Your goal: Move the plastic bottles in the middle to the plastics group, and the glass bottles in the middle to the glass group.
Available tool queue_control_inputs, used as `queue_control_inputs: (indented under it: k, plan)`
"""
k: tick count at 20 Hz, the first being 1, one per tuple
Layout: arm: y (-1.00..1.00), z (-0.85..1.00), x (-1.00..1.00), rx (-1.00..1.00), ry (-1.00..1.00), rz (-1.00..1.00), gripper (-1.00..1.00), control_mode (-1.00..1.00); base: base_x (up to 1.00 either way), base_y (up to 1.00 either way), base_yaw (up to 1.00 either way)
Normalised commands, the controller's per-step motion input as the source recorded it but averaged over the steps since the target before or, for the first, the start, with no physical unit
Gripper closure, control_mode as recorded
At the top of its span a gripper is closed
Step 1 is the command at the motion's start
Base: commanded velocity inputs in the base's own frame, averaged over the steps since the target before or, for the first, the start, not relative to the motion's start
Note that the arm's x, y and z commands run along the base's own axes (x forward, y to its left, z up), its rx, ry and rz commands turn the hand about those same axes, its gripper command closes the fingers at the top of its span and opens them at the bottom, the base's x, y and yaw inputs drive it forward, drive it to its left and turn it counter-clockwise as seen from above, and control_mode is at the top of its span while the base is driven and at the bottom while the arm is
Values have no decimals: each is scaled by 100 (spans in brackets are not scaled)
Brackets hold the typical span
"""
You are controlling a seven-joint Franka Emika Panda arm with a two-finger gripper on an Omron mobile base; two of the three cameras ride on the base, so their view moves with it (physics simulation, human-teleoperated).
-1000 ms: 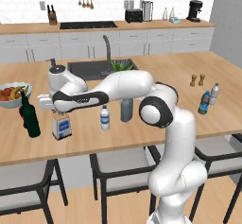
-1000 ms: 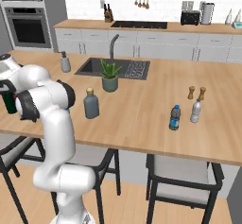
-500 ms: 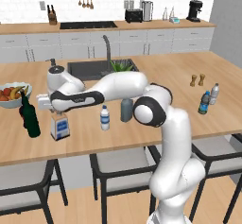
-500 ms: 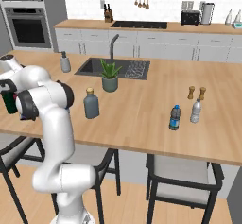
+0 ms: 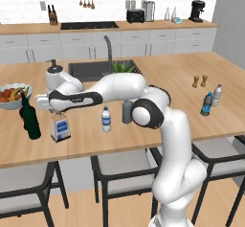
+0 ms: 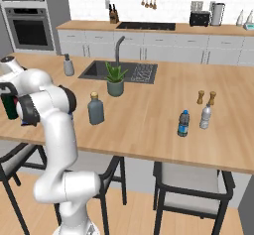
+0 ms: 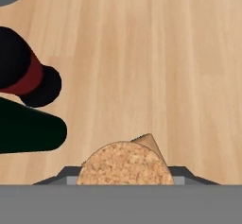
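The jaws were clenched on the square clear bottle (image 5: 60,126) — standing on the counter (image 5: 158,120) just beside the green wine bottle (image 5: 30,117). Placement looked nearly done; next, probably release and lift clear — white plastic bottle (image 5: 106,119) pending.

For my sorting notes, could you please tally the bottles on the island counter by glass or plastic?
Glass: 4, the green wine bottle, the dark red-and-black bottle beside it, the square clear bottle under the gripper, and the grey bottle.
Plastic: 3, the white bottle, the blue bottle and the pale bottle.
Total: 7
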Motion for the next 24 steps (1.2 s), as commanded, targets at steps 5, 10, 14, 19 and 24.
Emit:
queue_control_inputs:
  k: [5, 10, 14, 19, 24]
  plan:
    - [0, -2, 0, 2, 0, 0, -100, -100, 0, 0, 0]
    - [-1, 17, 0, 2, 0, 0, -100, -100, 0, 0, 0]
    - [-3, 32, 0, 7, 0, 0, -100, -100, 0, 0, 0]
    - [-26, 28, -2, 4, 0, 0, -100, -100, 0, 0, 0]
    - [-59, 16, -34, 2, 0, -1, -100, -100, 0, 0, 0]
